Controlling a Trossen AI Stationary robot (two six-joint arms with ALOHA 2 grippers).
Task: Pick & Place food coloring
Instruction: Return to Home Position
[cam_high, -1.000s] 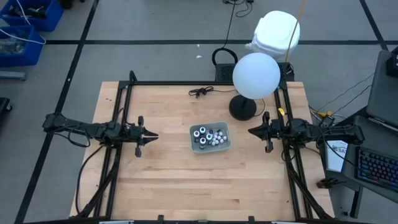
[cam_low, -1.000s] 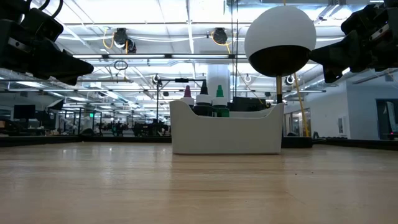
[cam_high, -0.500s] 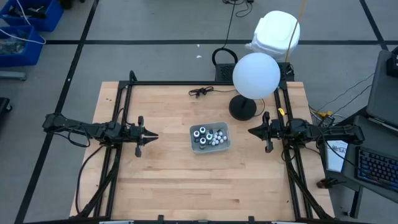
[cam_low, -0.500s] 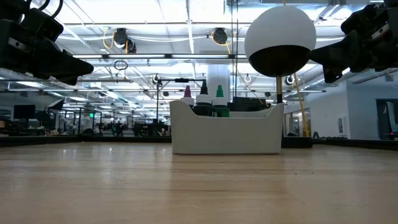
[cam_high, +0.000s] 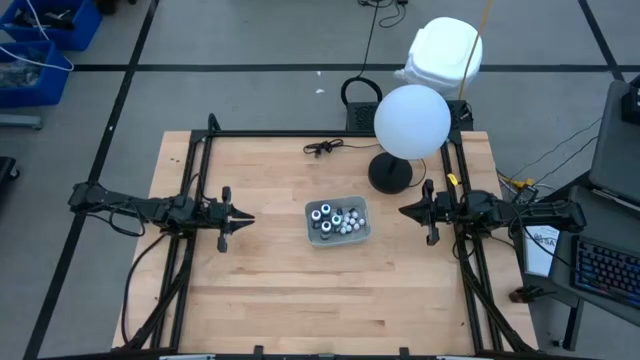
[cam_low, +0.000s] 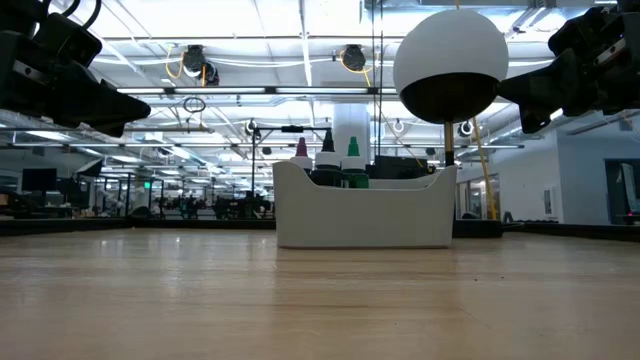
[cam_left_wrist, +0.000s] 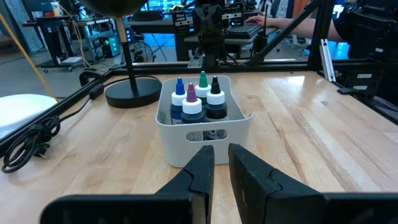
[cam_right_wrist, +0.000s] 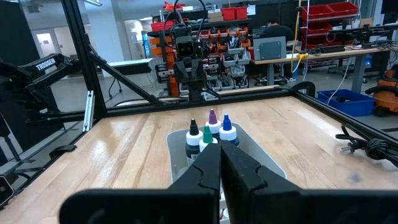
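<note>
Bottles (cam_high: 335, 219) are seen in tray (cam_high: 361, 232), between both grippers. Left gripper (cam_high: 247, 217) is held slightly parted, empty; right gripper (cam_high: 403, 210) closed, empty.

Pale matt wooden table (cam_high: 280, 290) carries a smooth plastic tray (cam_left_wrist: 205, 134) of glossy food coloring (cam_left_wrist: 198, 107) bottles.

I see dark food coloring bottles (cam_left_wrist: 198, 103) with blue, purple, green and black tips in a pale grey tray (cam_left_wrist: 205, 135) on my light wood-grain table (cam_high: 270, 280).
</note>
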